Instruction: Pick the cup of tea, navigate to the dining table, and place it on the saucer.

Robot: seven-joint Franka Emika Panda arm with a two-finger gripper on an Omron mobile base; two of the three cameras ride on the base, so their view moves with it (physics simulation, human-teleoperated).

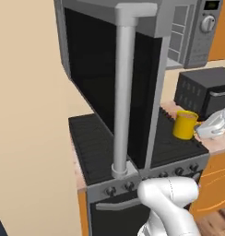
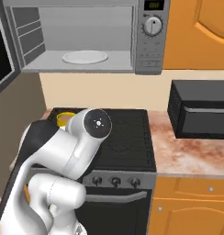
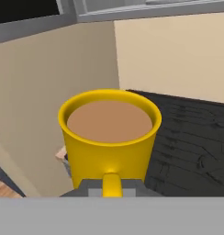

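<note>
Closest to my hand camera sits the cup of tea [image 3: 110, 137], its handle pointing straight at me between the end effector [image 3: 112, 187] fingers, which have closed on it. From the left base camera I see the open microwave door [image 1: 123, 83] hanging just left of the cup of tea [image 1: 185, 124], which is held in the air. Right of the cup, the end effector [image 1: 207, 131] touches it, and a black toaster oven [image 1: 204, 90] stands behind.
</note>
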